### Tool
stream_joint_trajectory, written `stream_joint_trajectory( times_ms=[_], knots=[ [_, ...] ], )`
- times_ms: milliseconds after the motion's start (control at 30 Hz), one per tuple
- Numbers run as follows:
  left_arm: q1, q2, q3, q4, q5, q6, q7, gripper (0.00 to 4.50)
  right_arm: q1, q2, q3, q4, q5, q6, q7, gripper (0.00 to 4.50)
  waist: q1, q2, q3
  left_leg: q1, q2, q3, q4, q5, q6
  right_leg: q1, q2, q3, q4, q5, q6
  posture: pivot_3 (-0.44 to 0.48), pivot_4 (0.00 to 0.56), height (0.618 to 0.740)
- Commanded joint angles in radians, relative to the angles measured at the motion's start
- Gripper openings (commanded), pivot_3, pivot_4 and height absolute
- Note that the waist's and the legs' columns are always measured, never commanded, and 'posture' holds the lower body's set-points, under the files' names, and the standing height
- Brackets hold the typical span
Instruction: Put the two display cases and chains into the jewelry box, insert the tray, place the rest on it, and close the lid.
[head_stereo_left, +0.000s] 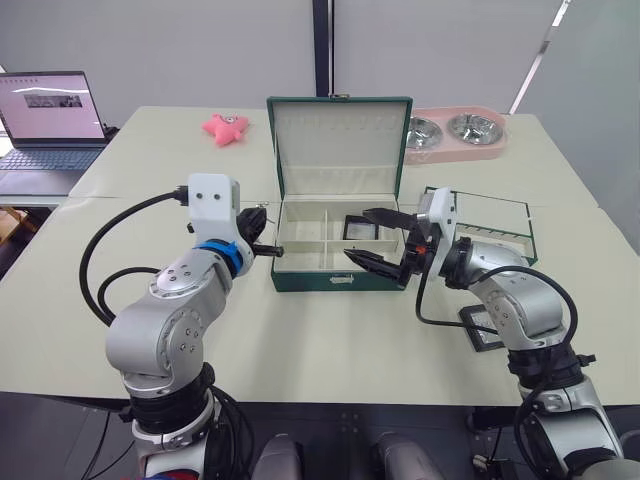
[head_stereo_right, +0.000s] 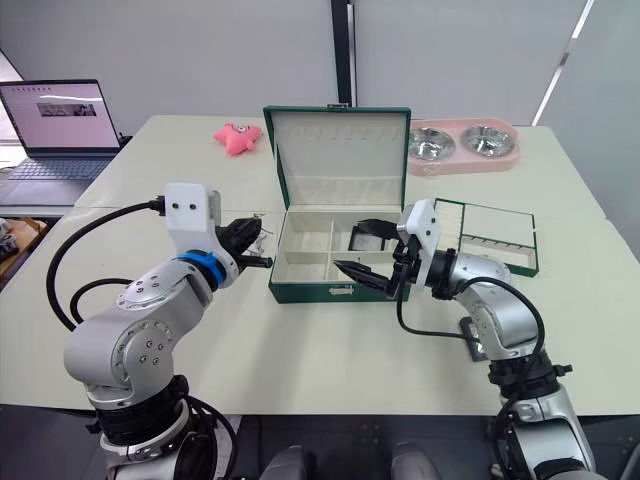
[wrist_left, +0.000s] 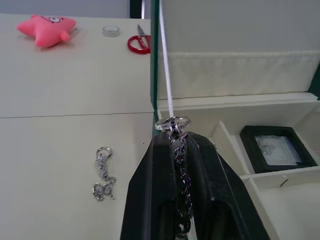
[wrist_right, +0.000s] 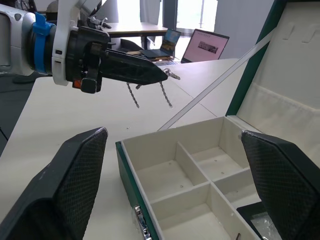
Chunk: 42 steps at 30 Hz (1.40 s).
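The jewelry box (head_stereo_left: 300, 280) stands mid-table with its lid (head_stereo_left: 340, 145) upright. One display case (head_stereo_left: 362, 228) lies in the box's back right compartment. Another display case (head_stereo_left: 482, 328) lies on the table, partly hidden under my right arm. My left gripper (head_stereo_left: 262, 235) hovers just left of the box's left wall, shut on a silver chain (wrist_left: 182, 175) that dangles from its tips. A second chain (wrist_left: 102, 175) lies on the table below it. At the box's front right corner my right gripper (head_stereo_left: 372, 238) is wide open and holds nothing. The tray (head_stereo_left: 490, 225) sits to the right of the box.
A pink two-bowl feeder (head_stereo_left: 455, 135) stands behind the tray. A pink plush toy (head_stereo_left: 225, 127), red scissors (wrist_left: 140, 42) and a small round cap (wrist_left: 111, 31) lie at the back left. A laptop (head_stereo_left: 50, 115) is open on the far-left desk.
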Motion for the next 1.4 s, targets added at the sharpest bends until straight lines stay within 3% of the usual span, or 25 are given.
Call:
stream_joint_trajectory(
  times_ms=[33,467,900,1400],
  knots=[
    [-0.025,0.002,-0.029,0.010,-0.010,-0.032,-0.019,0.05,0.002,-0.012,-0.038,-0.032,0.009,-0.020,-0.011,4.50,0.000,0.000,0.000,0.000,0.000,0.000,0.000,0.000,0.000,0.000,0.000,0.000,0.000,0.000,0.000,0.000,0.150,0.740],
    [-0.159,0.005,-0.127,0.332,0.038,-0.273,-0.086,0.05,0.040,-0.032,-0.067,-0.073,0.008,-0.013,-0.062,4.50,0.003,0.000,0.000,0.000,0.000,0.000,0.000,0.001,-0.002,0.000,0.000,0.000,0.000,0.000,0.000,0.000,0.150,0.740],
    [-0.233,-0.043,-0.148,0.619,0.123,-0.477,-0.048,0.05,0.057,-0.050,-0.079,-0.092,0.016,0.000,-0.082,4.50,0.010,0.000,0.000,-0.001,0.000,0.000,0.000,0.001,-0.002,-0.001,0.000,0.000,0.000,0.000,0.000,0.000,0.150,0.740],
    [-0.245,-0.076,-0.146,0.701,0.135,-0.569,-0.047,0.05,0.040,-0.057,-0.077,-0.084,0.020,0.006,-0.080,4.50,0.016,0.000,0.000,-0.001,-0.001,0.000,0.000,0.001,-0.002,-0.001,0.000,0.000,0.000,0.000,0.000,0.000,0.150,0.740]
  ],
)
